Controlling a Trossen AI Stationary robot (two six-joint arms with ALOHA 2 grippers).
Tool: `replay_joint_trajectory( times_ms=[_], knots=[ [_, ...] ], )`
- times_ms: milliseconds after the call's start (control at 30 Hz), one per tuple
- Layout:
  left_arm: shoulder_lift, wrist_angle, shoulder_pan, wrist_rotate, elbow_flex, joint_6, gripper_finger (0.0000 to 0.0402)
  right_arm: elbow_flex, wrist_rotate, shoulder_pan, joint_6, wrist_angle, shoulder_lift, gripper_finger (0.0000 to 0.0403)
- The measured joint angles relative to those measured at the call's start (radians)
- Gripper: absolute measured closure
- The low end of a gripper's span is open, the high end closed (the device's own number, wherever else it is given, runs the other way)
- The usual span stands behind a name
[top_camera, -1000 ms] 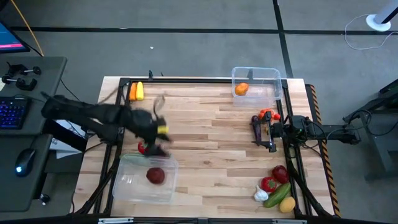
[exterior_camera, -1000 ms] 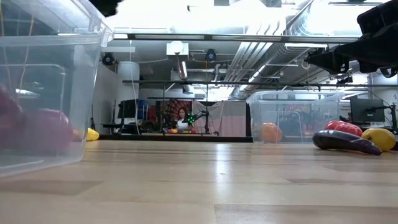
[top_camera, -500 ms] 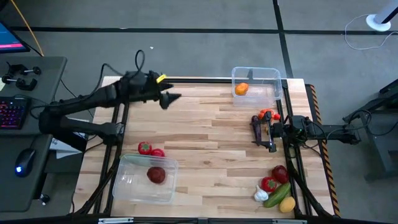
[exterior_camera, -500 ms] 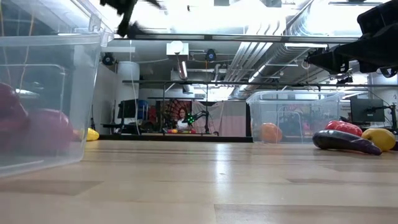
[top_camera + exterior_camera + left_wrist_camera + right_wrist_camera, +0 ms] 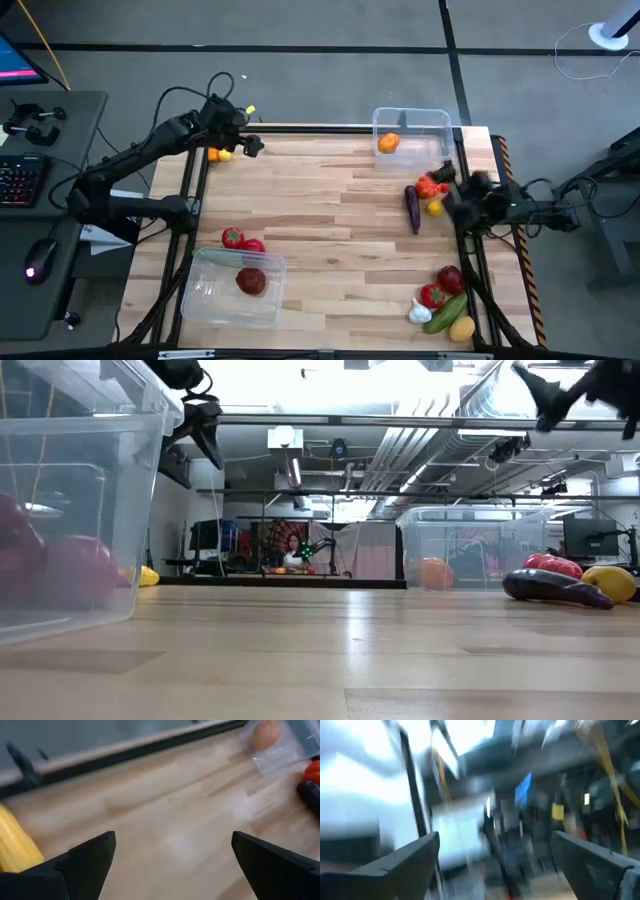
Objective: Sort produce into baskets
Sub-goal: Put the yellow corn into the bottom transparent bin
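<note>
Two clear plastic baskets sit on a pale wooden table point(image 5: 330, 230) seen from above. One basket point(image 5: 412, 131) stands at the upper right of the table with an orange piece point(image 5: 389, 143) inside. The other basket point(image 5: 236, 286) stands at the lower left and holds a dark red piece point(image 5: 250, 282). Just above that lower basket's rim, two red tomatoes point(image 5: 240, 240) lie on the bare wood. At the upper left corner of the table lies yellow and orange produce point(image 5: 218, 154), and the left gripper point(image 5: 250, 146) hovers just to its right, its two dark fingers point(image 5: 87, 857) spread wide with nothing between them. In the left wrist view a yellow piece point(image 5: 15, 845) shows close beside one finger. Right of centre lie a purple eggplant point(image 5: 412, 208), a red pepper point(image 5: 432, 186) and a small yellow piece point(image 5: 434, 208), close together. The right gripper point(image 5: 472, 196) is just to the right of this cluster, near the table's right edge; the right wrist view shows its fingers point(image 5: 402, 857) wide apart and holding nothing, pointing out toward the room. At the lower right corner sits a pile: a red apple point(image 5: 450, 279), a red tomato point(image 5: 432, 296), white garlic point(image 5: 419, 313), a green cucumber point(image 5: 446, 310) and a yellow lemon point(image 5: 461, 328), touching one another.
</note>
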Motion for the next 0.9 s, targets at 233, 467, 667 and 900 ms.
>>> replay_joint_trajectory(
  times_ms=[233,467,667,900],
  knots=[
    [0.000,0.112,0.022,-0.022,0.000,0.085,0.0013,0.000,0.265,-0.001,0.082,0.238,0.058,0.0025],
    [0.001,0.113,0.091,-0.063,0.000,0.144,0.0013,0.060,0.420,-0.027,0.326,0.307,0.444,0.0025],
    [0.033,-0.110,0.162,-0.128,0.001,0.016,0.0013,0.299,0.319,-0.204,0.394,0.178,0.777,0.0025],
    [0.099,-0.280,0.130,-0.249,0.000,-0.116,0.0013,0.647,-0.103,-0.418,0.270,-0.198,1.018,0.0025]
  ],
)
